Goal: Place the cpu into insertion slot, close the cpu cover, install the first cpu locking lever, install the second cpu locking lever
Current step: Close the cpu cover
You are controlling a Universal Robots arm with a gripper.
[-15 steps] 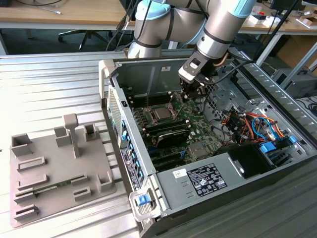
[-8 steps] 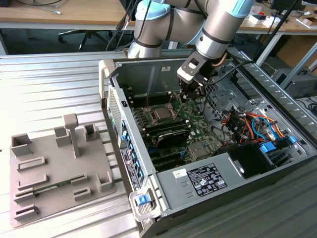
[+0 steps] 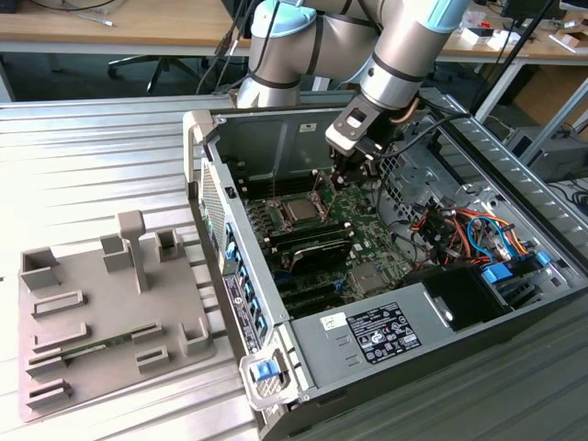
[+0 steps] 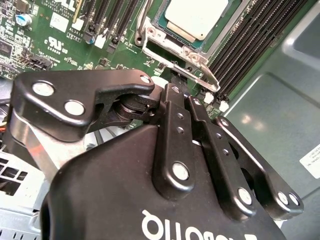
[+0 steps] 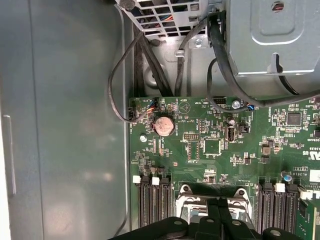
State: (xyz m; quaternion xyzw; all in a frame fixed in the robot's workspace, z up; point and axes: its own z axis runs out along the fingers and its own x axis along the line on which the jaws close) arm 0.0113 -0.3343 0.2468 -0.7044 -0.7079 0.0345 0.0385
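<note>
The cpu point(image 3: 299, 210) lies flat in the motherboard socket inside the open computer case, its silver top point(image 4: 197, 17) showing clear of the open cpu cover point(image 4: 172, 47). The cover's metal frame point(image 5: 187, 196) stands tilted up on my gripper's side of the chip. Thin wire locking levers run along two sides of the socket, one point(image 4: 141, 22) beside the dark slots and one point(image 4: 212, 75) near the memory slots. My gripper point(image 3: 352, 175) hangs low just to the exterior view's right of the socket. Its fingers are shut, with the tips point(image 4: 175, 82) right at the edge of the cover point(image 5: 216, 212); what they touch is hidden.
Memory slots point(image 4: 250, 45) flank the socket. Black cables point(image 5: 150, 65) and a coin cell point(image 5: 163, 125) sit beyond it. Coloured cables point(image 3: 459, 230) and a power supply point(image 3: 386, 331) fill the case on the exterior view's right. A grey fixture plate point(image 3: 101, 303) lies outside on the left.
</note>
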